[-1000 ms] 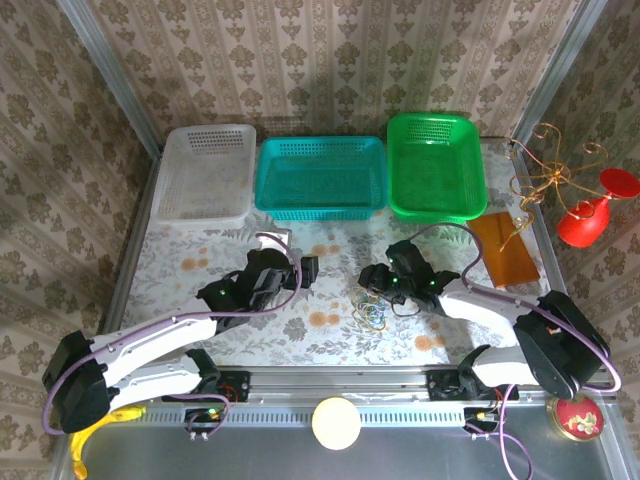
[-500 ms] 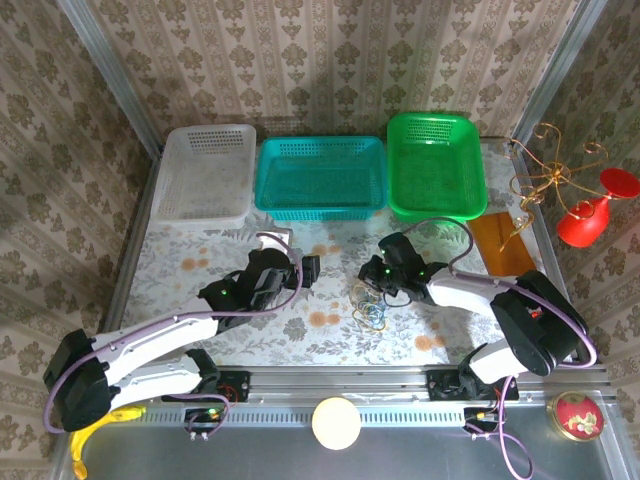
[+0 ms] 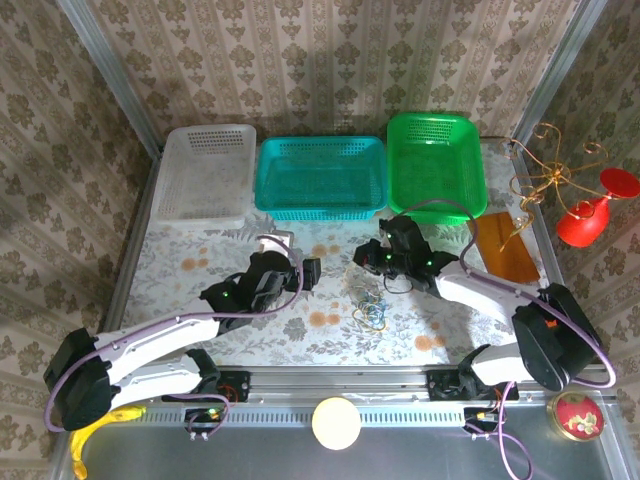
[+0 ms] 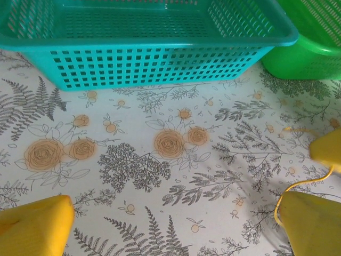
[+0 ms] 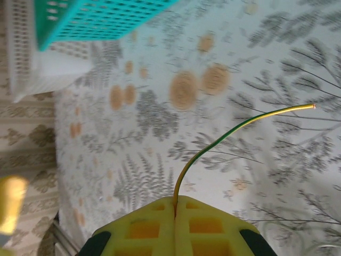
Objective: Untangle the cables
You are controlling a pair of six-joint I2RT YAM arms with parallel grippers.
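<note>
The cables point(image 3: 370, 306) lie in a small blue, yellow and pale clump on the floral tablecloth point(image 3: 200, 262), at about 5 o'clock from the table's middle and apart from both grippers.

The right gripper point(image 3: 371, 258) sits at 12 o'clock of the clump. In its wrist view, the right gripper point(image 5: 176, 205) has its 2 yellow pads point(image 5: 208, 229) pressed together on 1 yellow-green cable point(image 5: 234, 128). The cable rises from the seam between them and arcs toward 2 o'clock to a bare free tip above the cloth. From overhead this strand is too thin to trace, so I cannot tell whether its other end reaches the clump.

The left gripper point(image 3: 306, 270) is at roughly 10 o'clock of the clump. The left gripper point(image 4: 173, 226) has its jaws wide apart over bare cloth, with 1 yellow fingertip point(image 4: 34, 229) at 7 o'clock of the wrist view and the other at 5 o'clock, gripping nothing.

3 baskets stand in a row along the far edge: the white basket point(image 3: 205, 175) at 11 o'clock, the teal basket point(image 3: 320, 178) at 12 and the green basket point(image 3: 437, 165) at 1. An amber board point(image 3: 505, 252) lies at 3 o'clock, and beyond it stand a gold curly wire stand point(image 3: 545, 180) and a red ornament point(image 3: 585, 218).
</note>
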